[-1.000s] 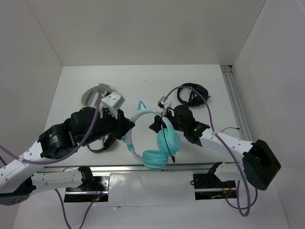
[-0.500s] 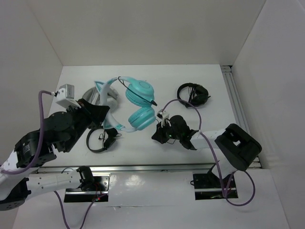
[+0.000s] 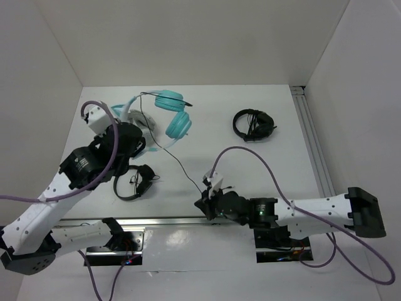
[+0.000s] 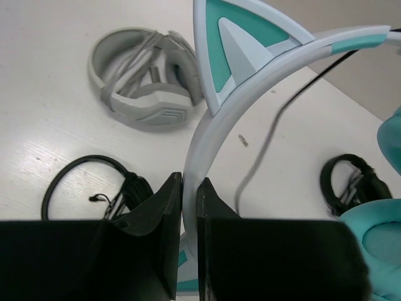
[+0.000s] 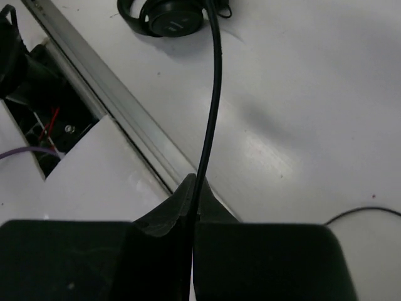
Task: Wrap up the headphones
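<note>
Headphones (image 3: pixel 178 124): teal, held up over the far left of the table (image 3: pixel 219 113), well off its top.
Left pincer (image 4: pixel 188 183): shut tight on the white-and-teal headband (image 4: pixel 207 125), just below a cat ear.
Right pincer (image 5: pixel 193 183): pinched shut on the thin black cable (image 5: pixel 213 94), low at the near edge, well apart from the teal cups.
Cable: stretched in one long line from the cups down to the right pincer.
Worry one: too hard a pull, then a snapped cable or one torn loose at the cup.
Worry two: thin, smooth cable, easy to slip out of the pinch and drop.
Worry three: headband gripped at one narrow spot only, likely to twist or swing during winding.
Worry four: black headphones (image 3: pixel 133 182) and grey-white headphones (image 4: pixel 150 94) lying right below, easy to snag with a loose loop and drag along.
Safer way: slow, small loops, with a little slack.
</note>
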Motion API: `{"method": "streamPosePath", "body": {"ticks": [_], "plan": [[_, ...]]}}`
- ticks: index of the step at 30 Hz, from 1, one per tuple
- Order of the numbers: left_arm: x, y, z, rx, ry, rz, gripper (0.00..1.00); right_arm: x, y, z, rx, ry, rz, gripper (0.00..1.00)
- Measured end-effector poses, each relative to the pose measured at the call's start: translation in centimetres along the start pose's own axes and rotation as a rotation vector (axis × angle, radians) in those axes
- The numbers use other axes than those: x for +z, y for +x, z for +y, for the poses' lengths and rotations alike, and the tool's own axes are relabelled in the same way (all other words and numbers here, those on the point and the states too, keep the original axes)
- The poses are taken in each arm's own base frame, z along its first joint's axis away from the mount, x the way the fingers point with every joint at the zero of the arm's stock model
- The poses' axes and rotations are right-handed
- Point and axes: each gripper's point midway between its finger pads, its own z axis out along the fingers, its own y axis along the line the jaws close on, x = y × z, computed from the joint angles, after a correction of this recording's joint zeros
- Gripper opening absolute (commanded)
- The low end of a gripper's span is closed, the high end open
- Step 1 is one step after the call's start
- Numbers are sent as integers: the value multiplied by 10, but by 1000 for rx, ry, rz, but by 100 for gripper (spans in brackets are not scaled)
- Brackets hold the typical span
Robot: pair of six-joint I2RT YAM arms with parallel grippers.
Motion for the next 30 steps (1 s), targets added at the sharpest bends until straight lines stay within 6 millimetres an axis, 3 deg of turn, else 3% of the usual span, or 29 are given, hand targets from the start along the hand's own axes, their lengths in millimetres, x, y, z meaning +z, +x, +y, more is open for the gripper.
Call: {"method": "streamPosePath", "body": {"ticks": [3, 6, 10, 13, 18, 22, 26, 30], "plan": [[23, -3, 17, 4, -77, -13, 0, -21, 8, 15, -38, 68, 21, 0], [45, 2, 34, 29, -145, 1, 0, -44, 3, 53, -89, 45, 22, 0], [71, 23, 49, 93, -222, 63, 0, -62, -12, 86, -140, 66, -9, 0], [83, 41, 53, 139, -244, 124, 0, -67, -22, 98, -183, 108, -28, 0], [90, 60, 49, 234, -240, 186, 0, -75, -45, 88, -256, 207, -56, 0], [86, 81, 44, 334, -234, 225, 0, -84, -89, 77, -260, 258, -105, 0], [72, 114, 37, 465, -233, 290, 0, -103, -147, 59, -225, 265, -176, 0], [61, 148, 29, 564, -226, 354, 0, -117, -180, 55, -225, 260, -220, 0]]}}
